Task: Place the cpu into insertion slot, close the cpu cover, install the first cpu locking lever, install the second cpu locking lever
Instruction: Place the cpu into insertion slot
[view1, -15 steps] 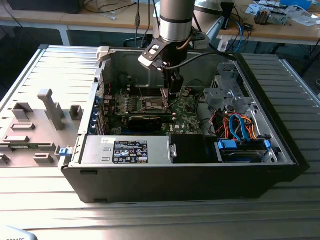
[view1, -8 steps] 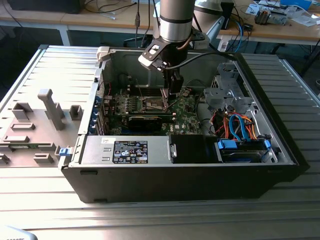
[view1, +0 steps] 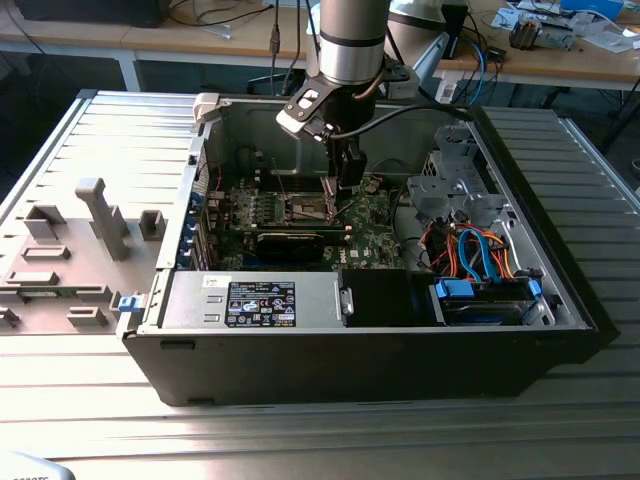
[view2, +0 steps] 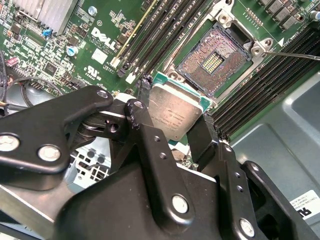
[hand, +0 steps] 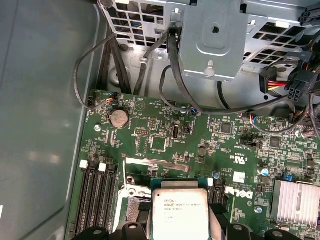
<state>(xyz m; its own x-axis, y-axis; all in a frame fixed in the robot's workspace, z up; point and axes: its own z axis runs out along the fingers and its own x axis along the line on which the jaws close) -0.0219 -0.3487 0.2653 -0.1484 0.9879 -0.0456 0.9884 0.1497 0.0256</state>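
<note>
Near the insertion slot (view2: 214, 62), the cpu (view2: 172, 116) sits clamped inside the claw (view2: 176, 105)

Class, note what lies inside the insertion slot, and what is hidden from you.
In the second wrist view the insertion slot holds only bare contact pins, no chip. In the first wrist view the cpu in front of it covers most of it.

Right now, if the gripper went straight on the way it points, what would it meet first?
Probably the open insertion slot, just beyond the cpu that the gripper holds, though depth is unclear and it may be the rim.
</note>
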